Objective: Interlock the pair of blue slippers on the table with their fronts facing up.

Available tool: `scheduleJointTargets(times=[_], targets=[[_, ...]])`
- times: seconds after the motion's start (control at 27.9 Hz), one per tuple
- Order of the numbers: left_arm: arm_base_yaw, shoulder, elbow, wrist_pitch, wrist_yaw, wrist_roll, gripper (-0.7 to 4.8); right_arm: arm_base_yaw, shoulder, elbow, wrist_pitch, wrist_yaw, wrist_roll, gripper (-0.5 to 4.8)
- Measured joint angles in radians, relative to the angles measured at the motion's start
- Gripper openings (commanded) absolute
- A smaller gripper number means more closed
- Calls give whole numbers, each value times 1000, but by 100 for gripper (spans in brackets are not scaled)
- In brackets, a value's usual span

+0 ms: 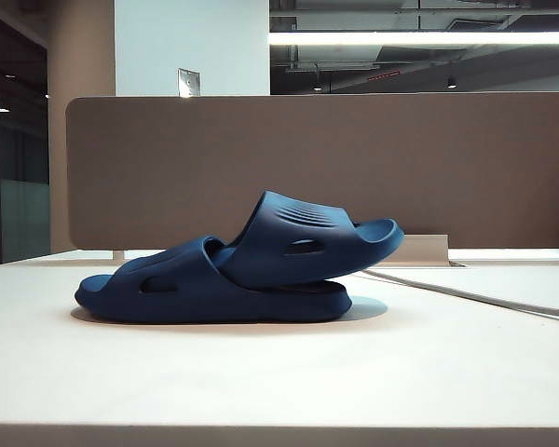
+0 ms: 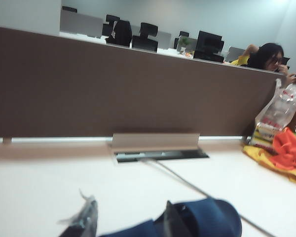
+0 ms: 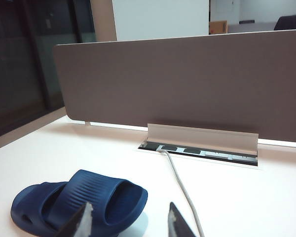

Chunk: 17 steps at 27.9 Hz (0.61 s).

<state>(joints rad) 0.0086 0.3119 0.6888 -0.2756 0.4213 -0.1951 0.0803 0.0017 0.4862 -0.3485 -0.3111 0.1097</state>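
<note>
Your left gripper (image 2: 126, 222) sits low and close to the camera in its wrist view; its two fingers (image 2: 89, 219) stand apart with a gap between them, and nothing is held; the blue toe of a slipper (image 2: 212, 219) shows just past the fingers, and you cannot tell if a finger touches it. Your right gripper (image 3: 130, 222) is also near the camera in its own view; its fingers (image 3: 81, 222) are spread apart and hold nothing; the slippers lie just beyond them on the table (image 3: 237, 197). Neither gripper shows in the exterior view.

The pair of slippers (image 1: 233, 275) rests in the middle of the table; one slipper lies flat with its strap up, and the other is tucked into it, its front end lifted and pointing right in the exterior view; the two touch.

A thin grey cable (image 1: 466, 296) runs across the table behind the slippers to a slot (image 3: 202, 150) with a raised flap; behind that stands the brown panel (image 1: 354, 168). A bag (image 2: 281, 106) and orange cloth (image 2: 288, 150) lie at the far side in the left wrist view; past the panel a person (image 2: 269, 57) sits among desks. You can read no writing or labels anywhere.
</note>
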Motion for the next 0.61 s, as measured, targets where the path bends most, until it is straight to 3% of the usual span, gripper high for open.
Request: scheduleJointTargets(times=[0.14, 0.25, 0.32, 0.61], targets=[[0, -35, -56, -30, 2, -2, 78, 0, 9, -14, -29, -3, 29, 189], [0, -76, -108, -39, 5, -16, 54, 0, 10, -16, -34, -3, 50, 58], [0, -101, -143, -38, 5, -22, 12, 0, 10, -17, -34, -1, 51, 17], [0, -143, -264, -36, -61, -54, -5, 0, 10, -116, 6, 124, 55, 11]])
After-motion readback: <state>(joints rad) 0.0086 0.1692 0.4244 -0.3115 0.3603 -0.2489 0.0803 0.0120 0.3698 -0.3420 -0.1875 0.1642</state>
